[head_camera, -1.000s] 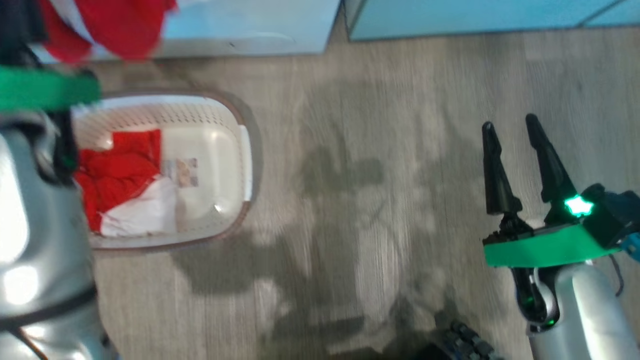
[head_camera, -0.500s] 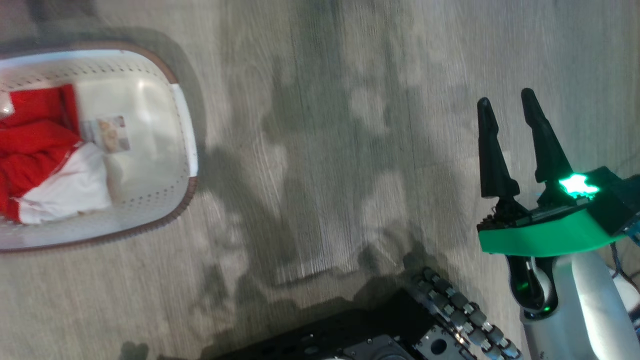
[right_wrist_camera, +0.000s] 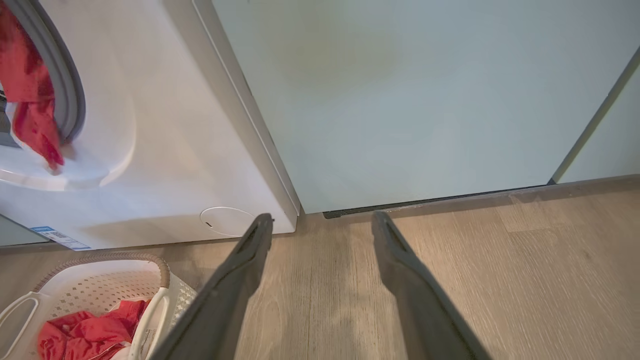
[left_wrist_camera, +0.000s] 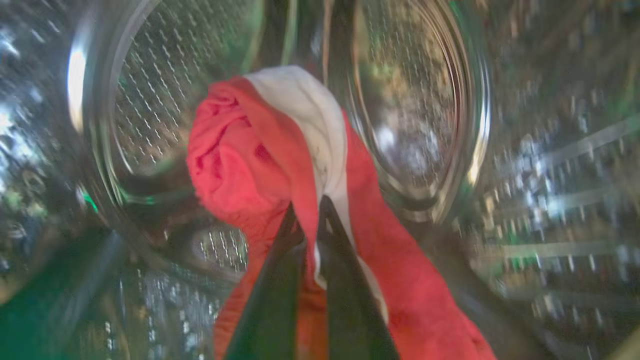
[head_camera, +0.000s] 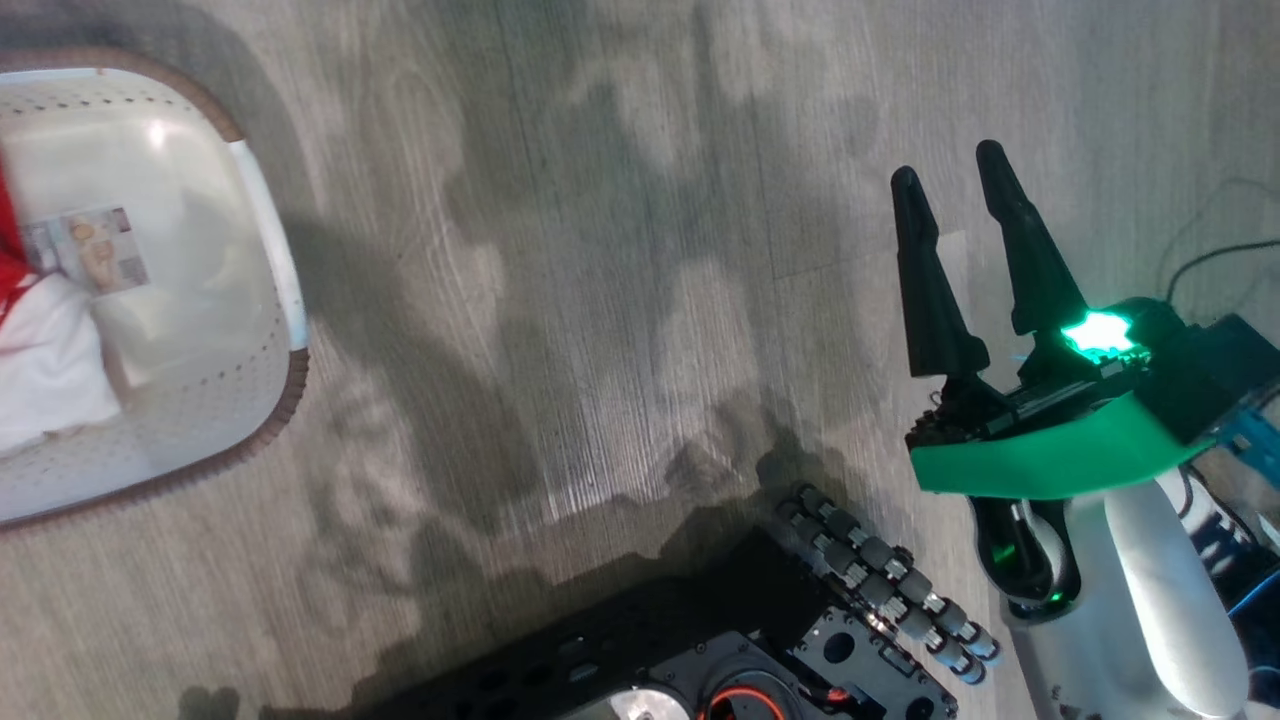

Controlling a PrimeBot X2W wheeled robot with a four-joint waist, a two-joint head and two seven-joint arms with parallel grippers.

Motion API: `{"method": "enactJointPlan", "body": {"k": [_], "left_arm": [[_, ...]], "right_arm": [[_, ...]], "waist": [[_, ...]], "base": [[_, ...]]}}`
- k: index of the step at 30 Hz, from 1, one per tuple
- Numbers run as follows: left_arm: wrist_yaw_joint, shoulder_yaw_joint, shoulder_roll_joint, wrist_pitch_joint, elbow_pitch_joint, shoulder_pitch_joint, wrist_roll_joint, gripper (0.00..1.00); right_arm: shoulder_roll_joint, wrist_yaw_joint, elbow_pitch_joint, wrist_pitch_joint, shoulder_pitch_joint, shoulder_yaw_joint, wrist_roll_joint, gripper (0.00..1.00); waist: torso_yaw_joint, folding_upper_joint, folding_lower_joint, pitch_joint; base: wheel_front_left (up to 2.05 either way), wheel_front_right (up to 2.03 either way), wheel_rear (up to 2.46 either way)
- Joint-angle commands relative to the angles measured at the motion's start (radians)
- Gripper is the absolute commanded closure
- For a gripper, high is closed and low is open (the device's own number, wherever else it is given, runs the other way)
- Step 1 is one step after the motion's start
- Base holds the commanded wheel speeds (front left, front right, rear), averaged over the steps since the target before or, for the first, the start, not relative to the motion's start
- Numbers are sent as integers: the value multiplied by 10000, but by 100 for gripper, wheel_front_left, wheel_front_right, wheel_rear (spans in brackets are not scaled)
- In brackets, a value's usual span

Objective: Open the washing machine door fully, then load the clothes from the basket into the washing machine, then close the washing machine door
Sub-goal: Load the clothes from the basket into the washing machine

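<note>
Inside drum (left_wrist_camera: 165,100), left end effector (left_wrist_camera: 308,205) clamped on red garment (left_wrist_camera: 235,165); right end effector (head_camera: 948,165) apart (camera swung since, cropping basket (head_camera: 292,385)).

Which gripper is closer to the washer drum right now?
Left. The left gripper is inside the drum, shut on a red and white garment. The right gripper hangs open over the floor, outside the washing machine.
</note>
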Motion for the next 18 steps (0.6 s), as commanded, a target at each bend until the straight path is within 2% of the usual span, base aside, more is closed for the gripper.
{"method": "enactJointPlan", "body": {"k": [1,3,10,18], "left_arm": [[91,109,431,-285,-222,-583,4,100],[267,192,368,-629,-86,-904,2,100],[160,-291,47,-851,747,-928,75,100],[40,-1012,138,-69,2067,-1027,205,100]], "right_arm": [[-29,77,-276,-93,221,215,92,0],[-29,77,-270,-93,222,246,131,0],[-29,77,-255,-93,159,260,154,0],[-29,77,-275,-93,109,390,259,0]], "waist": [[-94,1,-2,60],[-118,1,-2,77],[-60,1,-2,129],[-289,1,-2,291]], "base": [[0,0,0],[0,0,0],[0,0,0],[0,0,0]]}}
